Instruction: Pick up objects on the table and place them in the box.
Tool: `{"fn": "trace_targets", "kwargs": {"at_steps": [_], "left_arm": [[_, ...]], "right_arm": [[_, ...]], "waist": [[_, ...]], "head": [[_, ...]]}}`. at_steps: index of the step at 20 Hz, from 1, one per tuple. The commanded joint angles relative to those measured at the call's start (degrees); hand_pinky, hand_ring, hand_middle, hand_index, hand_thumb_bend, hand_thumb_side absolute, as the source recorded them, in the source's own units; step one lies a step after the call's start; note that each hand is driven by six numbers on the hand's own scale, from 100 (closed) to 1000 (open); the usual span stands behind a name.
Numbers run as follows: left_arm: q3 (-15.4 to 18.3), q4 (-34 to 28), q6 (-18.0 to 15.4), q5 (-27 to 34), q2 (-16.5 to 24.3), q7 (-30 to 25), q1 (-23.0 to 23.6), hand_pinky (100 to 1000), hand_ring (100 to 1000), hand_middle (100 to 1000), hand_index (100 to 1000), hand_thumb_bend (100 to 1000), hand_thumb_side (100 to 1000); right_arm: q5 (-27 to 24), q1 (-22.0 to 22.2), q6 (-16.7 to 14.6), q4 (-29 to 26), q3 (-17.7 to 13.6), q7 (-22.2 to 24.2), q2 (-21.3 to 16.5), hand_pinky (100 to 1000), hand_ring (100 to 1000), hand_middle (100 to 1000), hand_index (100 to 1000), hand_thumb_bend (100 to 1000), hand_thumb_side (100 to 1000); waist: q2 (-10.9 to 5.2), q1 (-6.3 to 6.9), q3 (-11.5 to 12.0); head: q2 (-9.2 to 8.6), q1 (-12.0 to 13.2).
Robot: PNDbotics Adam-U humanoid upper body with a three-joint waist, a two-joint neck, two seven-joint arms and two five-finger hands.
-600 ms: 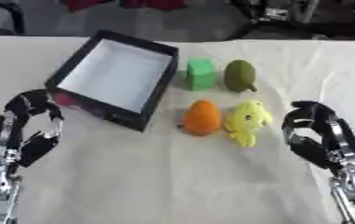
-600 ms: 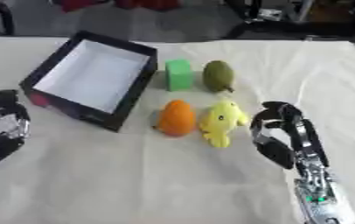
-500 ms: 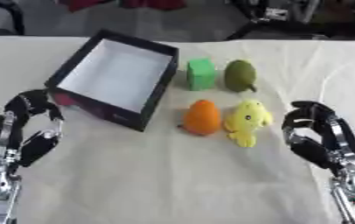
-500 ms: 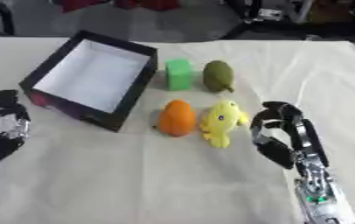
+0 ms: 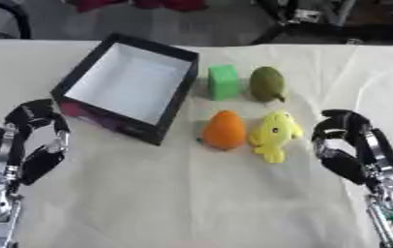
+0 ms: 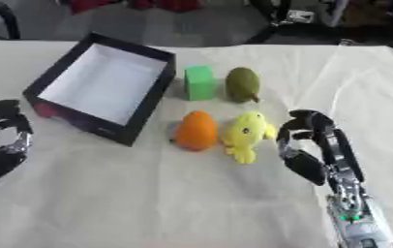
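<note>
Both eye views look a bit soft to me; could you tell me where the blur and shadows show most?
Left eye view: soft all over, the yellow toy shows little detail, and the box walls shade part of its white floor. Right eye view: equally soft, the right hand has smeared edges, and the orange object casts only a faint shadow.

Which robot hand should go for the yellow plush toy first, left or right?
Probably the right robot hand: it sits just beside the yellow plush toy, while the left robot hand is beyond the box.
</note>
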Motion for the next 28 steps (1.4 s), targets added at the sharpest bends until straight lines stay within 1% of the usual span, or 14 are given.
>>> {"fn": "trace_targets", "kwargs": {"at_steps": [1,4,5,7,10,12,14,17,21,24,28], "left_arm": [[-0.14,-0.67,-0.02,0.04,0.54,-0.44,-0.28,795,821,767,612,101,257],[-0.25,-0.66,-0.01,0.06,0.66,-0.64,-0.19,795,822,769,626,151,308],[-0.24,-0.65,0.01,0.09,0.69,-0.67,-0.16,795,822,769,639,201,363],[-0.24,-0.64,0.01,0.18,0.76,-0.64,-0.09,796,822,770,655,283,449],[-0.34,-0.64,-0.02,0.36,0.76,-0.65,-0.10,796,823,771,665,347,516],[-0.43,-0.65,-0.06,0.48,0.77,-0.71,-0.14,797,823,772,669,369,544],[-0.46,-0.65,-0.06,0.58,0.78,-0.74,-0.14,797,823,772,671,383,555],[-0.50,-0.62,-0.02,0.64,0.75,-0.81,-0.09,797,823,772,673,390,561],[-0.54,-0.60,0.06,0.59,0.78,-0.98,-0.07,798,822,771,676,392,566],[-0.60,-0.58,0.14,0.55,0.83,-1.09,-0.05,798,822,769,677,392,569],[-0.74,-0.55,0.17,0.54,0.71,-1.35,-0.07,798,821,768,679,391,573]], "right_arm": [[1.54,-2.80,0.09,-0.05,1.97,2.71,-5.41,671,711,764,826,120,150],[2.87,-6.66,-0.16,1.30,5.19,5.62,-10.13,684,721,773,866,223,266],[2.97,-8.03,-0.41,1.79,6.28,6.60,-11.72,688,724,776,878,268,313],[2.69,-10.77,-0.78,3.00,8.09,8.50,-14.81,696,730,782,896,340,374],[1.15,-14.07,-1.39,4.55,9.90,11.36,-19.46,708,740,791,915,415,418],[0.06,-15.96,-1.79,5.39,11.15,13.34,-22.16,716,745,798,924,441,428],[-0.35,-17.86,-2.11,6.61,12.32,15.43,-23.73,722,749,802,929,454,432],[-0.24,-20.36,-2.54,8.98,13.18,18.68,-24.56,729,753,808,933,460,435],[0.06,-22.71,-3.20,11.79,12.94,22.68,-24.34,733,756,810,934,457,438],[-0.11,-24.30,-3.93,13.22,13.00,24.51,-23.75,735,757,811,932,450,437],[0.35,-26.89,-4.83,15.13,14.11,26.60,-22.51,737,758,811,931,428,429]], "waist": [[-1.56,-0.25,0.29],[-1.75,-0.38,0.61],[-1.81,-0.42,0.71],[-1.86,-0.47,0.82],[-1.86,-0.41,1.06],[-1.87,-0.34,1.28],[-1.89,-0.28,1.48],[-1.93,-0.23,1.65],[-2.02,-0.13,1.69],[-2.12,-0.12,1.73],[-2.19,-0.01,1.95]], "head": [[-0.06,-0.27],[-0.06,-0.13],[-0.06,-0.09],[-0.06,-0.08],[-0.06,-0.15],[-0.06,-0.17],[-0.06,-0.21],[-0.06,-0.20],[-0.06,-0.08],[-0.06,-0.15],[-0.06,-0.26]]}}
